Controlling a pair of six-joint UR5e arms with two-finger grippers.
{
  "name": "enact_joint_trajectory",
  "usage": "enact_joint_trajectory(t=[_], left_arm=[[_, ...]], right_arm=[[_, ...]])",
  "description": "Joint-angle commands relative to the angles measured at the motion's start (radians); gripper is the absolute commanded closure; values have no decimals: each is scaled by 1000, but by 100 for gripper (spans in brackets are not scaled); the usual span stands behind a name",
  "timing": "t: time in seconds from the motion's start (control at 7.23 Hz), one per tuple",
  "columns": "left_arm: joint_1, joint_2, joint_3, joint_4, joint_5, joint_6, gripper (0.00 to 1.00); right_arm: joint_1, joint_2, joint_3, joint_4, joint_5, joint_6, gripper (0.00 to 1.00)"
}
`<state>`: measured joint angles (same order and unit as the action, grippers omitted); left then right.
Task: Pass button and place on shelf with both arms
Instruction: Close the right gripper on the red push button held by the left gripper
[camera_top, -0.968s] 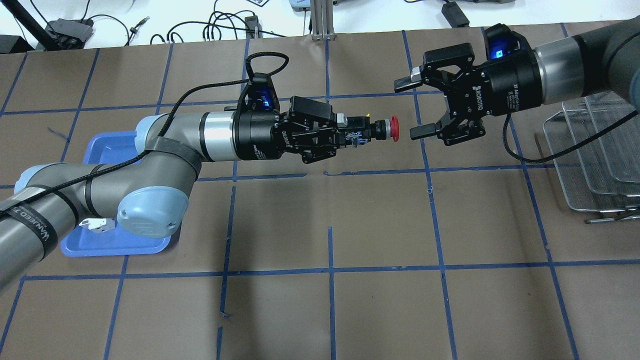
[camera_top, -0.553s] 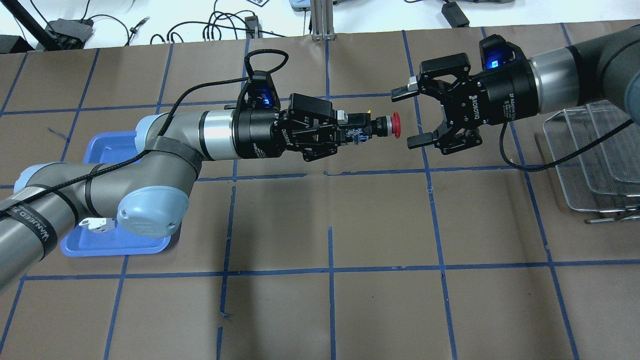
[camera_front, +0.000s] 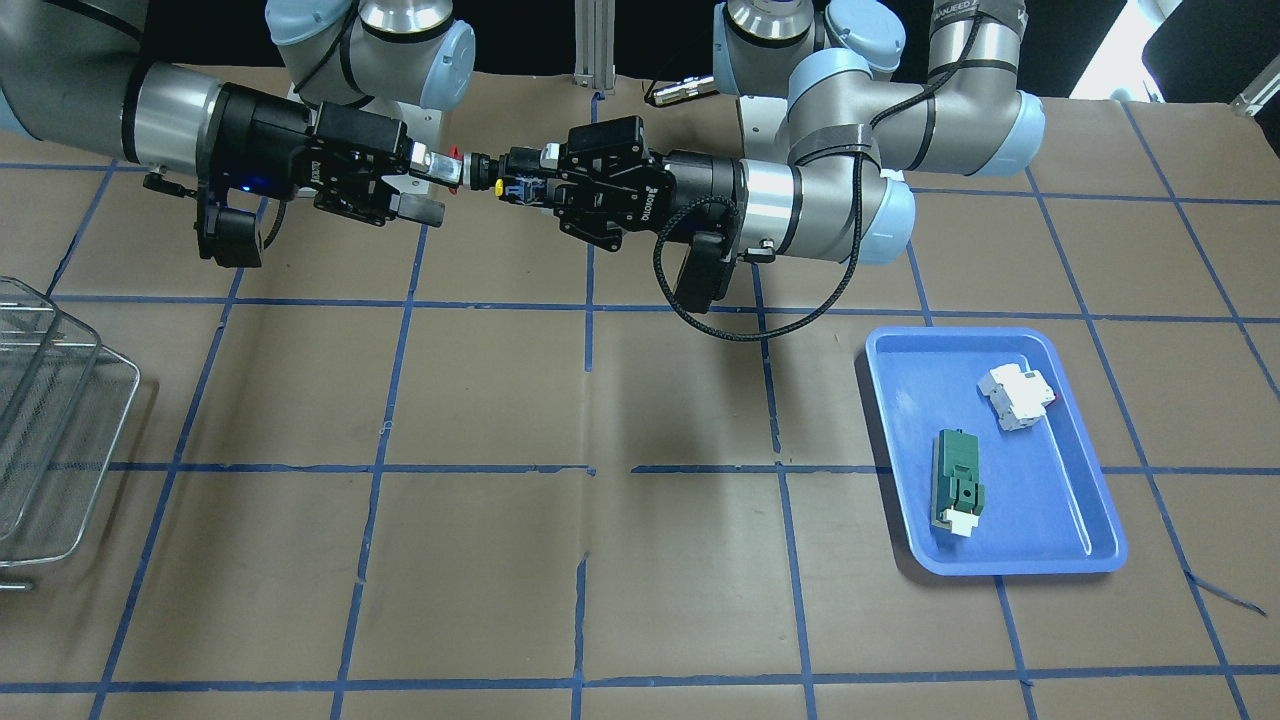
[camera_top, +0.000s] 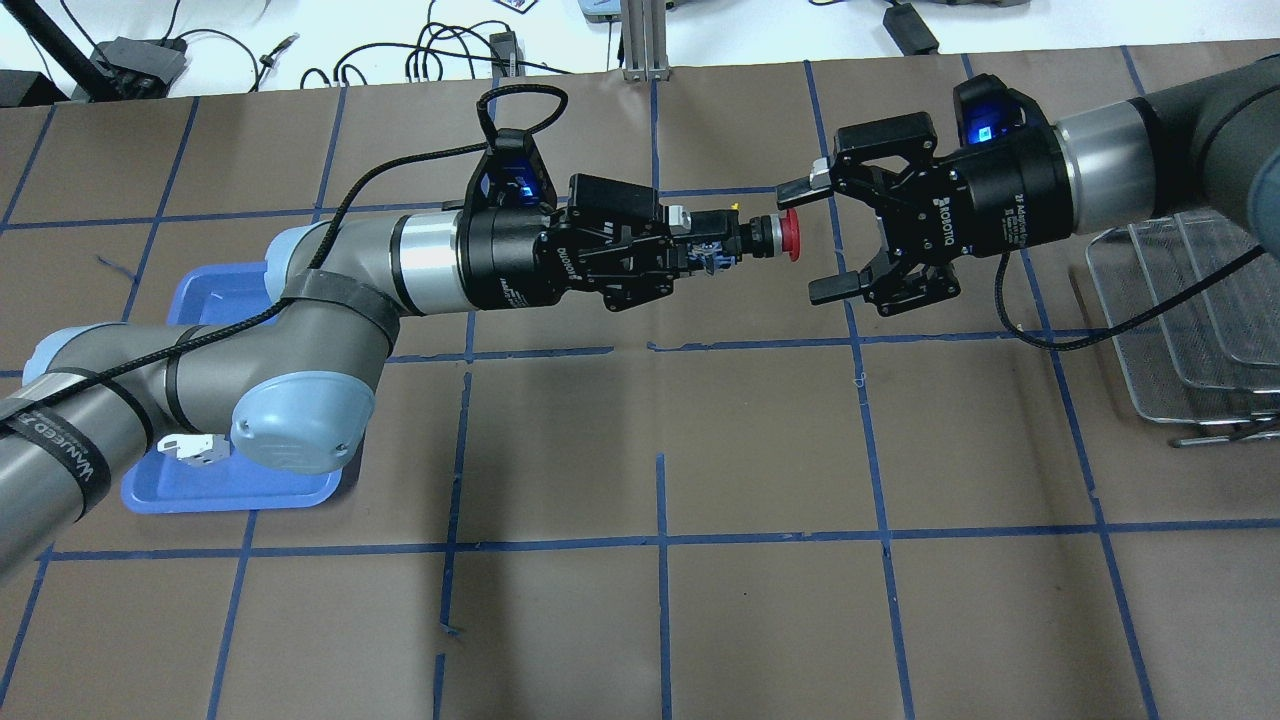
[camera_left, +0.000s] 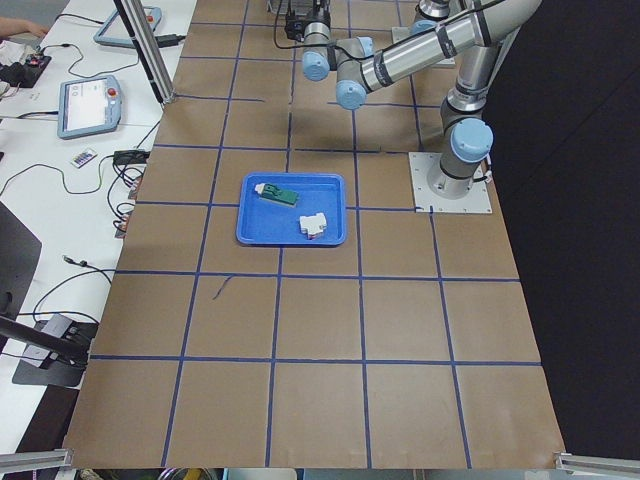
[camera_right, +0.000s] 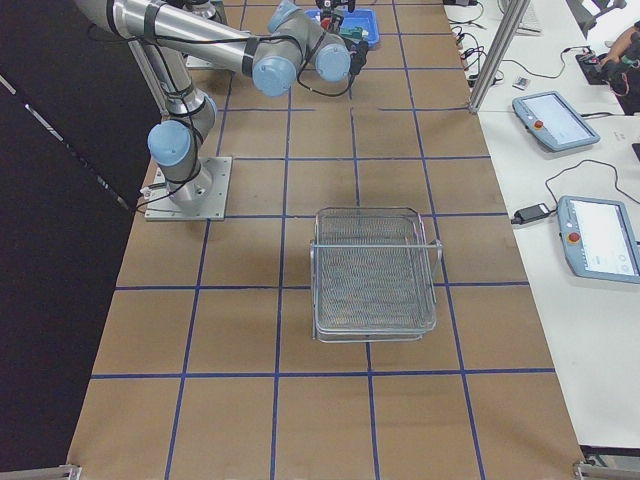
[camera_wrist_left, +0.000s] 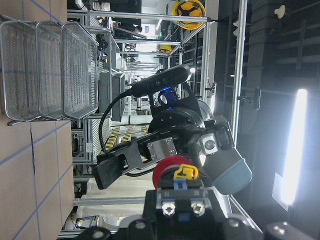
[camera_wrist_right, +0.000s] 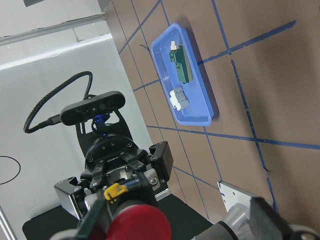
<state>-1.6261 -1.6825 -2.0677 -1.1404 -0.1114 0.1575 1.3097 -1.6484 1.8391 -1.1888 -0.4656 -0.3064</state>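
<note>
My left gripper (camera_top: 706, 254) is shut on the black body of the button (camera_top: 768, 240) and holds it level above the table, red cap pointing at my right gripper (camera_top: 812, 240). The right gripper is open, its two fingers on either side of the red cap, at its mouth. From across the table the button (camera_front: 478, 166) sits between the left gripper (camera_front: 520, 186) and the right gripper (camera_front: 430, 187). The left wrist view shows the red cap (camera_wrist_left: 170, 170); the right wrist view shows it close up (camera_wrist_right: 134, 226). The wire shelf (camera_top: 1180, 320) stands at the right end of the table.
A blue tray (camera_front: 900, 400) holds a green block (camera_front: 958, 480) and a white breaker (camera_front: 1017, 396) under my left arm. The shelf also shows in the front view (camera_front: 60, 440) and the right side view (camera_right: 375, 270). Cables lie beyond the table's far edge.
My right gripper has moved left toward the button, so its open fingers now flank the red cap. My left gripper has stayed nearly in place with the button.
</note>
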Motion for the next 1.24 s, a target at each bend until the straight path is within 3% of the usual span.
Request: enact_joint_trajectory(t=[0.0, 0.69, 0.97, 1.11], left_arm=[[0, 9, 0, 2, 2, -3, 100], [0, 17, 1, 4, 15, -10, 100], [0, 7, 1, 4, 15, -10, 100], [0, 10, 4, 4, 15, -10, 100]], right_arm=[[0, -5, -1, -6, 14, -22, 0], [42, -22, 2, -6, 47, -46, 0], [36, -22, -6, 6, 36, -42, 39], [34, -28, -7, 12, 36, -40, 52]])
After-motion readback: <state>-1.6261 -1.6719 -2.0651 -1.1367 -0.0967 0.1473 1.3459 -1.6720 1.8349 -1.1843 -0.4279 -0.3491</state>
